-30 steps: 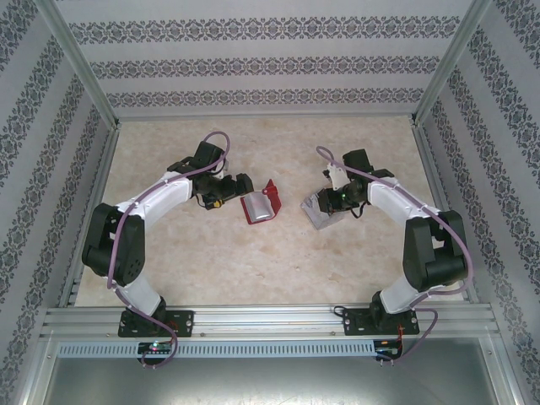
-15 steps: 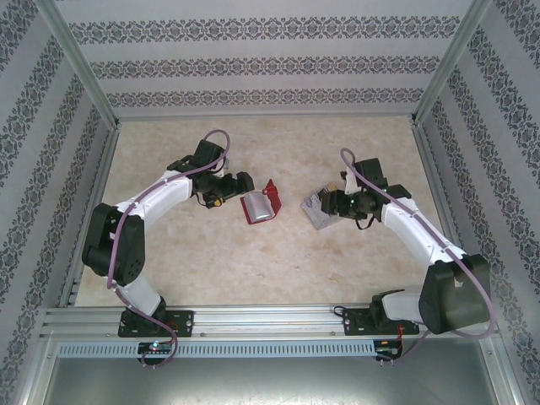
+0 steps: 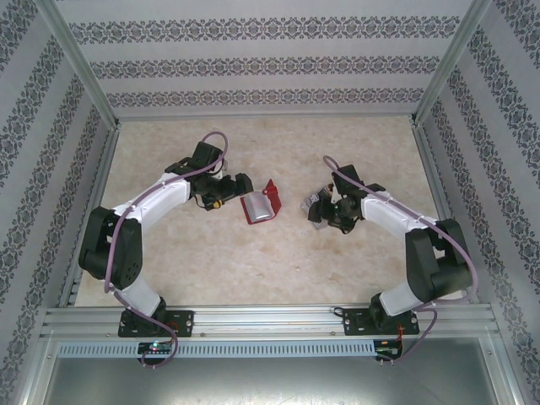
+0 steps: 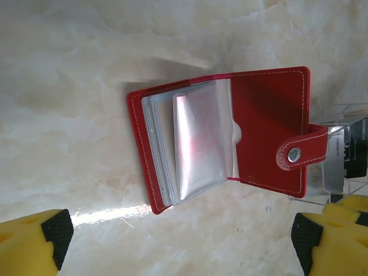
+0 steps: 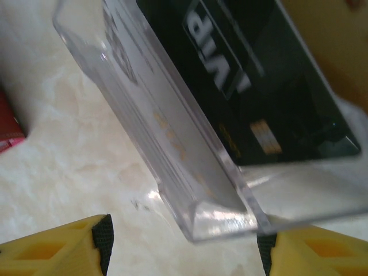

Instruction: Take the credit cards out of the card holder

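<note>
The red card holder [image 4: 218, 138] lies open on the table, its clear sleeves [image 4: 198, 144] fanned up and its snap tab to the right. From above, the card holder [image 3: 260, 206] sits just right of my left gripper [image 3: 235, 192]. That left gripper [image 4: 179, 244] is open and empty, short of the holder. A dark credit card [image 5: 247, 75] marked VIP lies in a clear plastic case [image 5: 190, 167], with a tan one [image 5: 339, 40] behind. My right gripper [image 5: 184, 244] is open, its fingers either side of the case's near corner. From above, the right gripper [image 3: 327, 211] is over the grey cards [image 3: 310, 203].
The marble-look tabletop [image 3: 270, 261] is walled by patterned panels and metal posts [image 3: 84, 72]. The clear case with the dark card [image 4: 345, 155] stands just right of the holder's tab. A red edge of the holder [image 5: 8, 129] shows left of the case.
The right jaws have widened. The right wrist has shifted slightly nearer over the cards, its elbow swinging out and back in. The left arm and the card holder have stayed put.
</note>
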